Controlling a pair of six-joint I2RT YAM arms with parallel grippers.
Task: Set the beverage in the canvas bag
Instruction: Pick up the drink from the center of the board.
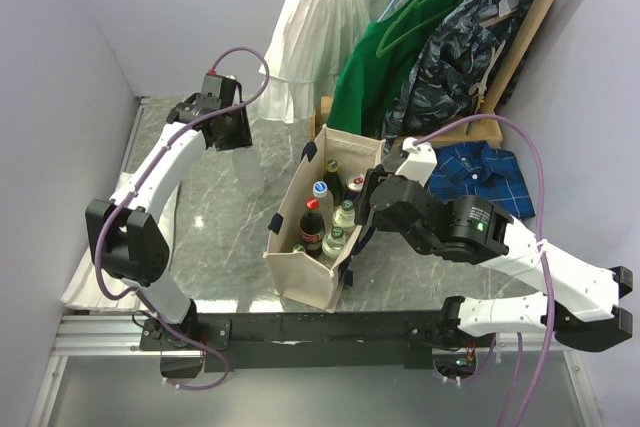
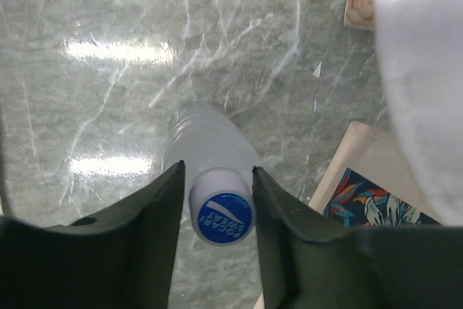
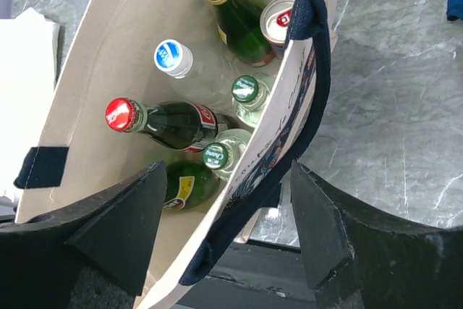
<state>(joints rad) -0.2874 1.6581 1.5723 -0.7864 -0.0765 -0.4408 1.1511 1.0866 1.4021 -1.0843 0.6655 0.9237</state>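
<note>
The beverage [image 2: 221,211], a clear bottle with a white and blue Pocari Sweat cap, stands upright on the marble table. My left gripper [image 2: 217,179] straddles its cap from above. The right finger is against the cap and a sliver of gap shows on the left. In the top view the left gripper [image 1: 225,127] hides only the bottle's top. The canvas bag [image 1: 300,267] stands at the middle, holding several bottles and a can. My right gripper [image 3: 228,215] is open, and the bag's right wall [image 3: 293,85] and its navy handle [image 3: 318,70] pass between the fingers.
A white folded cloth [image 1: 85,267] lies at the table's left edge. A white dress [image 1: 320,27], a green garment [image 1: 390,47] and a dark patterned one [image 1: 470,37] hang behind the bag. A blue plaid shirt [image 1: 490,172] lies at the right. The canvas bag's printed wall sits close right of the beverage.
</note>
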